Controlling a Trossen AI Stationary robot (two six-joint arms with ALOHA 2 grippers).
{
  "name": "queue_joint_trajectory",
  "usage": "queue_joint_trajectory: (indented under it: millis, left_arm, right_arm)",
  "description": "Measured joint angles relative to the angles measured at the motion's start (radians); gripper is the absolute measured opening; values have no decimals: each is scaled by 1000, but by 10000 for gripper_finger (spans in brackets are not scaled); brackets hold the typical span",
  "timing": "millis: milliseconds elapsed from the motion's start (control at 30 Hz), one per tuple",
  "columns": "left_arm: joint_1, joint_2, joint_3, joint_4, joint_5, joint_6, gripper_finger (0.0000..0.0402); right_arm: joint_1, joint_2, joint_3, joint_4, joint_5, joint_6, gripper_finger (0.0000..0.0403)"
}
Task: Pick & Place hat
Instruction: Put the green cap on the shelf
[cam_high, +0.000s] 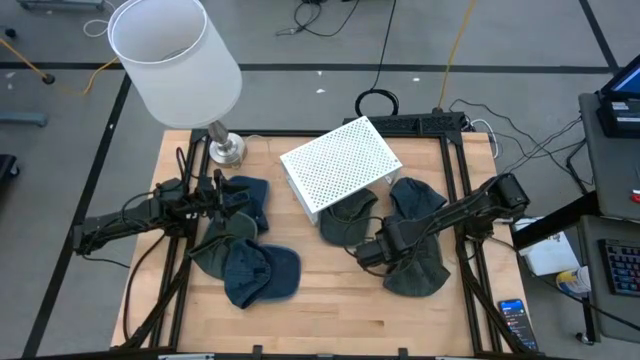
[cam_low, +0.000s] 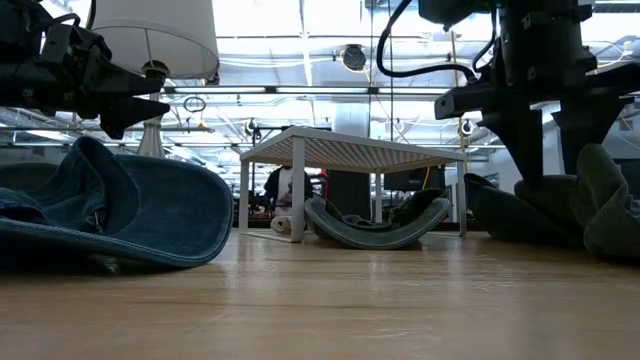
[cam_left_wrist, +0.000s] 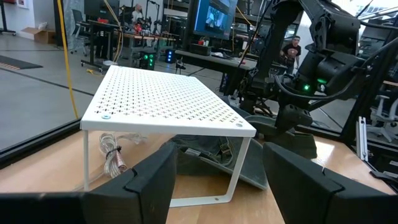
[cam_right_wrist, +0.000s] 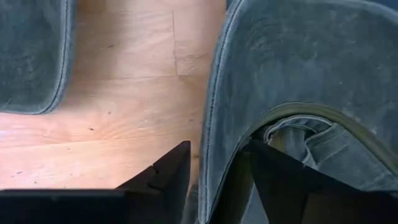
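Several caps lie on the wooden table around a white perforated shelf (cam_high: 340, 165). My right gripper (cam_high: 372, 252) (cam_right_wrist: 221, 168) is down on a grey-green cap (cam_high: 415, 270) at the table's right near side and is closing on its brim. The cap lies on the table with its inside showing. A second grey-green cap (cam_high: 348, 215) lies partly under the shelf. My left gripper (cam_high: 220, 193) (cam_left_wrist: 219, 168) hovers open over the blue caps (cam_high: 250, 195) on the left, facing the shelf. My right gripper comes from above, pointing down, onto the grey-green cap's brim (cam_right_wrist: 217, 124). The curved brim stands between the two fingers, one finger (cam_right_wrist: 161, 177) outside on the wood side, the other (cam_right_wrist: 280, 177) toward the cap's hollow with its olive sweatband. The cap rests on the table.
A white lamp (cam_high: 175, 55) stands on its metal base (cam_high: 225, 148) at the far left corner. A blue cap (cam_high: 262, 272) and a dark green one (cam_high: 215, 245) lie near left. Bare wood (cam_high: 330, 310) runs along the near edge. Black rails frame the table.
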Motion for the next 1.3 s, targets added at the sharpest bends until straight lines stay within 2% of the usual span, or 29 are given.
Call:
queue_joint_trajectory:
  millis: [333, 400, 767, 900, 1133, 1300]
  left_arm:
    - [0, 0, 0, 0, 0, 0, 241]
    - [0, 0, 0, 0, 0, 0, 241]
    - [0, 0, 0, 0, 0, 0, 241]
    - [0, 0, 0, 0, 0, 0, 241]
    - [0, 0, 0, 0, 0, 0, 241]
    - [0, 0, 0, 0, 0, 0, 241]
  right_arm:
    - [0, -1, -29, 55, -4, 4, 25]
    - [0, -1, -29, 52, -6, -4, 10]
    - [17, -87, -14, 30, 9, -94, 5]
    - [37, -168, -13, 22, 75, -162, 5]
    - [65, -328, -13, 21, 257, -359, 5]
    - [82, -424, -13, 22, 291, -552, 5]
